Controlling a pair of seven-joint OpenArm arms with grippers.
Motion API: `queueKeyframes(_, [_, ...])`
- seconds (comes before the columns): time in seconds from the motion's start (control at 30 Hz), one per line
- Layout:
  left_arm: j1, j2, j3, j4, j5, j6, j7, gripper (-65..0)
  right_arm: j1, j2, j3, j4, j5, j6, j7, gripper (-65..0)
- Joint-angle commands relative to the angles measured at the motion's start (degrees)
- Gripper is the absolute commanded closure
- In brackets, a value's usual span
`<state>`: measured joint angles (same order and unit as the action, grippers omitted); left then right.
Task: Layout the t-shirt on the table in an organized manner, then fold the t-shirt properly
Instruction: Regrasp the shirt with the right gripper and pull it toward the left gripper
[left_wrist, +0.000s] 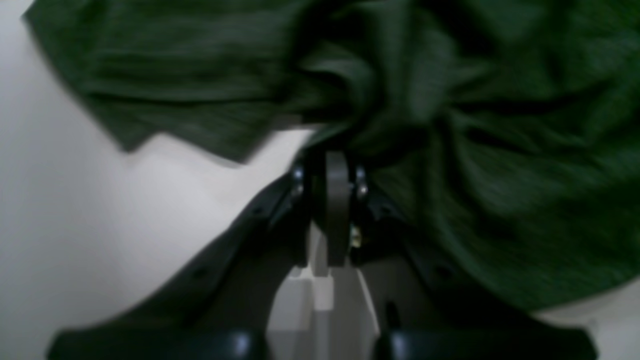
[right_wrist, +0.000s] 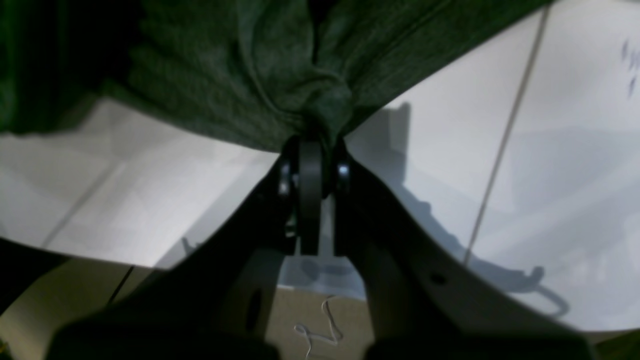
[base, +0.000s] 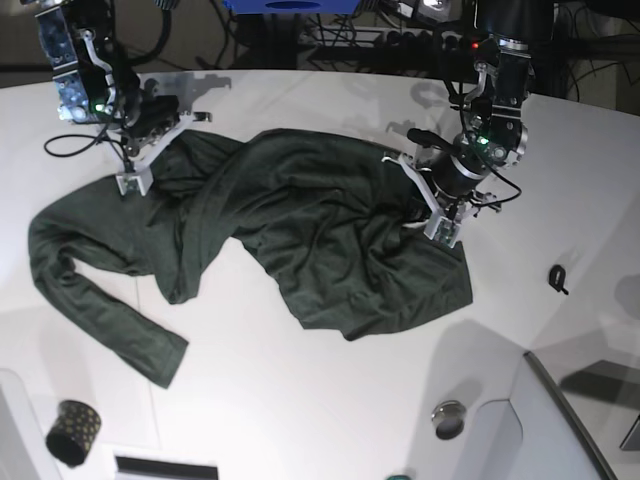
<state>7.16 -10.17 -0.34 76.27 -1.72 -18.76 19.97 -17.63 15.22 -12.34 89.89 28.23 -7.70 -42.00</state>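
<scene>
Base view: I am clamping the t-shirt (base: 300, 240) with both grippers.
My left gripper (base: 440, 228) is pinching its 3 o'clock edge, my right gripper (base: 130, 182) its 10 o'clock corner.

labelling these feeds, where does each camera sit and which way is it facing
Left wrist: behind the left claw, facing its shut tips bunching the t-shirt.
Right wrist: behind the right claw, shut on cloth, above the table.
Base: high, looking down; both arms show.
All views share the shirt.
</scene>
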Motion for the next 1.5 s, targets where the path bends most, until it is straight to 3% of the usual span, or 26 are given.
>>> queueKeyframes(0.0, [-0.61,-0.07,0.03,0.87,-0.70,-0.01,-1.28,-5.4,0.35,0.38,0.34,1.15,0.04,0.36,0.37,-0.9])
queueKeyframes(0.1, [-0.61,0.64,0.38,0.87,-0.70,-0.01,-1.37,-5.4,0.18,0.47,0.34,3.96,0.12,0.19,-0.68,-8.7])
queueKeyframes(0.23, [-0.70,1.78,-0.23,0.87,-0.35,-0.01,-1.37,-5.4,0.26,0.47,0.34,12.14,-0.14,0.10,-3.58,-30.6])
queueKeyframes(0.3, [-0.70,1.78,-0.23,0.87,-0.26,-0.01,-1.37,-5.4,1.58,0.47,0.25,13.81,-0.14,0.01,-4.20,-36.3])
queueKeyframes(0.53, [-0.61,1.43,-0.23,0.87,-0.26,-0.01,-1.20,-5.4,8.44,-2.26,-2.74,10.82,-0.05,0.36,-9.21,-36.0])
queueKeyframes(0.73, [-0.43,0.81,-0.23,0.87,-0.26,-0.01,-1.11,-5.4,13.72,-5.77,-5.73,0.88,-0.05,0.36,-8.68,-36.0])
queueKeyframes(0.83, [-0.08,0.64,-0.58,0.87,-0.26,-0.01,-1.28,-5.4,14.33,-5.77,-7.49,-1.23,-0.05,0.10,-5.78,-36.0])
queueKeyframes(0.97, [0.53,0.72,-6.30,0.96,-0.70,-0.18,-1.20,-5.4,13.72,-5.51,-7.57,-1.40,-0.05,0.10,-5.34,-35.3])
queueKeyframes(1.13, [1.85,0.72,-12.72,2.10,-0.70,-0.36,-1.11,-5.4,12.84,-5.60,-7.84,-2.55,-0.05,0.10,-4.90,-25.8])
queueKeyframes(1.27, [3.08,0.64,-16.06,2.37,-0.70,-0.44,-1.28,-5.4,14.33,-7.09,-7.93,-3.34,-0.05,0.36,-5.25,-0.9])
queueKeyframes(1.47, [4.31,0.64,-17.99,2.46,-0.70,-0.44,-1.28,-5.4,19.96,-11.14,-11.88,-1.84,-0.05,0.36,-7.72,-0.5])
